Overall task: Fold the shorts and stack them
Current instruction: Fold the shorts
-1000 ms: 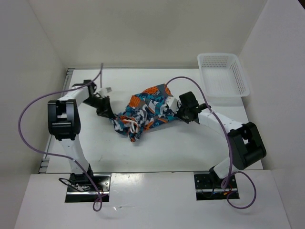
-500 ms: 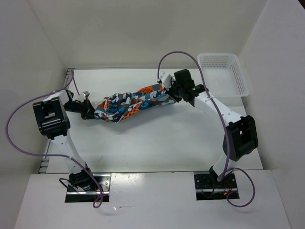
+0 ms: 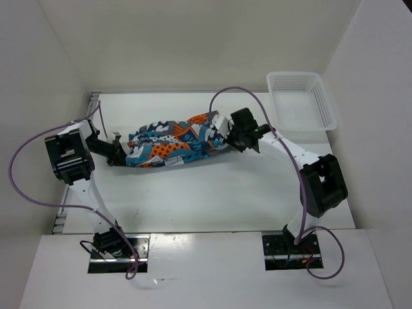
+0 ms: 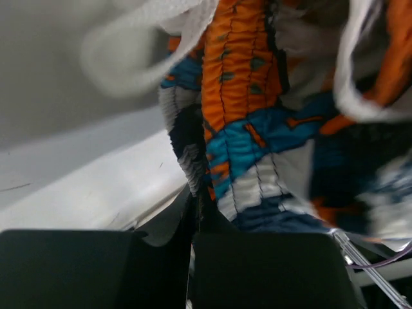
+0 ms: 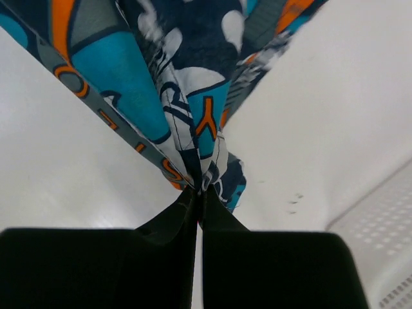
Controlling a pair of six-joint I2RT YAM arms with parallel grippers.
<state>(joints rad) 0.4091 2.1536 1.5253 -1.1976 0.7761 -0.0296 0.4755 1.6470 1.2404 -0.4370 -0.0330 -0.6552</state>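
The patchwork shorts (image 3: 172, 143) in teal, orange, white and dark grey hang stretched between both grippers above the middle of the table. My left gripper (image 3: 124, 154) is shut on their left end; the left wrist view shows the gathered waistband (image 4: 241, 122) pinched at the fingertips, with a white drawstring (image 4: 138, 38) looping beside it. My right gripper (image 3: 225, 136) is shut on their right end; the right wrist view shows the fabric (image 5: 161, 90) pinched between the closed black fingers (image 5: 174, 222). No grey emblem shows.
A white mesh basket (image 3: 301, 100) stands at the table's back right, and its rim (image 5: 386, 257) shows in the right wrist view. White walls close in the left, back and right sides. Purple cables loop over both arms.
The shorts went from a crumpled heap to a stretched span. My left gripper moved left, my right gripper went back and then came slightly forward, and the cloth now hangs wider and flatter.
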